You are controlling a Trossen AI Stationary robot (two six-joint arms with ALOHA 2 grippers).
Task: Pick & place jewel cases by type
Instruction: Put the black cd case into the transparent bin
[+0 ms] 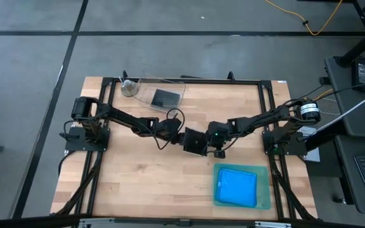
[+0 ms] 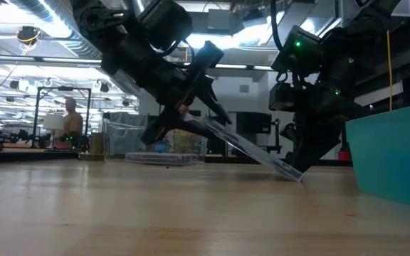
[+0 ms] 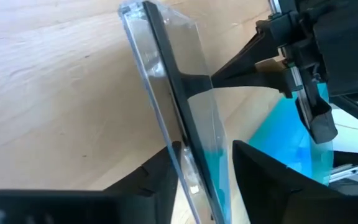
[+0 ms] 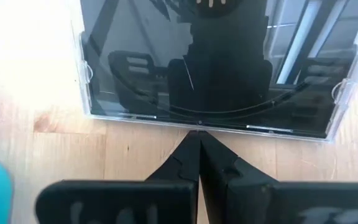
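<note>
Centrally on the table [image 1: 138,171], the dark jewel case [image 1: 194,142] stood tilted, one edge down. The left gripper [image 3: 207,180] straddled its raised edge, fingers apart; the right gripper [image 4: 199,163], fingers together, braced the opposite edge.

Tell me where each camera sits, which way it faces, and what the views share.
High: above the table, looking straight down; both arms meet at a dark CD case; green tray with a blue case.
Low: at tabletop height, looking across into the room; the arms come down from above, the CD case tilted, one edge down.
Left wrist: looks past the left end effector, straddling the case's edge.
Right wrist: looks past the shut right end effector, its tips at the case's edge.
All four share that CD case.
</note>
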